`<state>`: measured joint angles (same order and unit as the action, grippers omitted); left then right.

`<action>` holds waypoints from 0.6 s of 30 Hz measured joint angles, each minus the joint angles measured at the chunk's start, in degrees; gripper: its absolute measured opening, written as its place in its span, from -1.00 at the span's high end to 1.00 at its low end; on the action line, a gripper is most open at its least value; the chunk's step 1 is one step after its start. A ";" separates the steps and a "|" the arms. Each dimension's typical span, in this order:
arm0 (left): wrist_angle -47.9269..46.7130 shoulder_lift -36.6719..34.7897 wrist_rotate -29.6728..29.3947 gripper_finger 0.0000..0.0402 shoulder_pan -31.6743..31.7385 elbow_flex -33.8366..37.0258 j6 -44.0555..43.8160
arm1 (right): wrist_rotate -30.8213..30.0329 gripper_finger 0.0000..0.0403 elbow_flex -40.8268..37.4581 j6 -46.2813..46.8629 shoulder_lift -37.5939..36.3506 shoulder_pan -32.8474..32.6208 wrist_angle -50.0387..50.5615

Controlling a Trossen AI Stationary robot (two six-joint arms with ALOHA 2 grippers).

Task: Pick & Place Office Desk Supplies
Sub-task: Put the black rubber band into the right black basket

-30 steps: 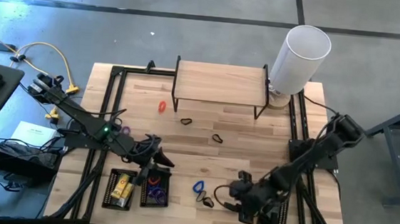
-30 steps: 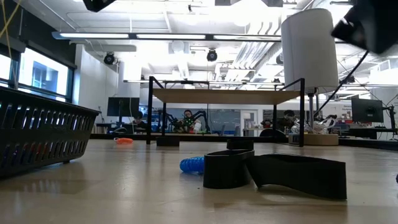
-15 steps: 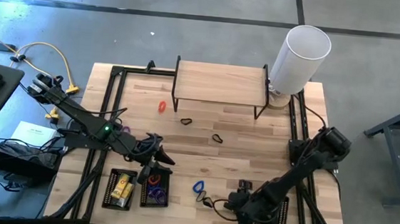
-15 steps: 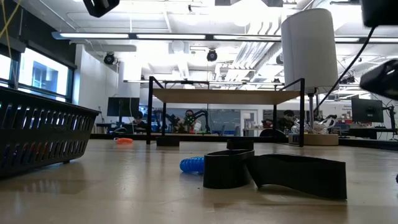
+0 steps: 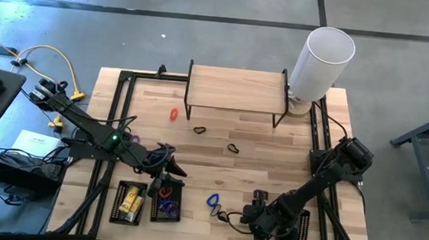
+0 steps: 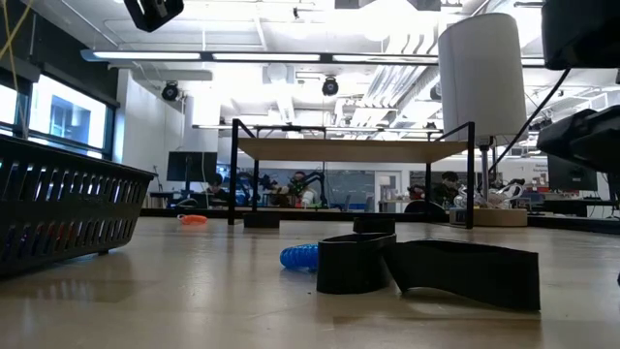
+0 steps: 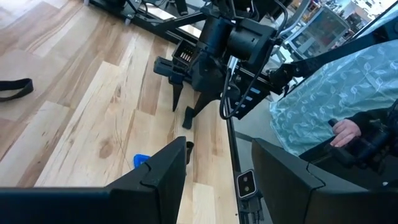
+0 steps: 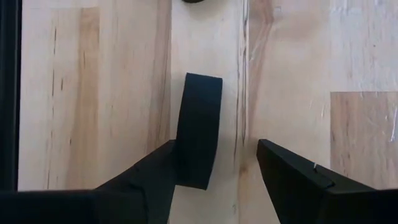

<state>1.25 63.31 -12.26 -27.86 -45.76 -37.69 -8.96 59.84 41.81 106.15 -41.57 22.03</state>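
Office desk supplies were scattered over the wooden table (image 5: 220, 147): a red loop (image 5: 174, 114) near the shelf's left leg, two small black clips (image 5: 200, 129) and (image 5: 233, 147) mid-table, and a blue loop (image 5: 212, 201) near the front edge with another black clip-like piece (image 5: 223, 216) just beside it. That last one was clearly the target, the right gripper (image 5: 254, 220) sat low over it, and in its wrist view the jaws were spread with the black band (image 8: 199, 138) lying loose between the fingers (image 8: 292, 171), closer to one side, not pinched yet. So I'd call this the reach/line-up step of a pick. Next move probably needed a small shift to centre the band, a bit more drop, then a squeeze, it's thin so easy to miss. The left gripper (image 5: 166, 164) hovered high up by the two black mesh trays (image 5: 148, 216), jaws apart and nothing in them as far as its wrist view showed. One tray (image 5: 117, 201) held yellow packets (image 5: 131, 201), the other (image 5: 177, 204) had purple loops (image 5: 165, 206), looked like sorting by type. A third tray (image 5: 303, 231) was under the right arm, couldn't see its contents
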 joint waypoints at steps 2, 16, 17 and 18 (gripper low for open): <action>0.01 0.00 0.00 0.12 0.00 0.00 0.00 | 0.04 0.02 -0.01 0.01 0.02 0.02 0.02; 0.01 0.00 0.01 0.12 0.00 0.00 0.00 | 7.62 0.97 -0.03 2.37 0.09 1.71 -1.22; 0.03 0.00 0.01 0.12 0.00 -0.02 0.00 | 7.63 0.98 -0.02 3.13 0.09 1.73 -1.29; 0.03 0.00 0.01 0.12 0.00 0.00 0.00 | 7.52 0.98 0.23 3.36 0.10 1.72 -0.97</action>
<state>1.28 63.31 -12.25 -27.86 -45.76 -37.69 -1.44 60.07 45.17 106.25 -39.85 21.06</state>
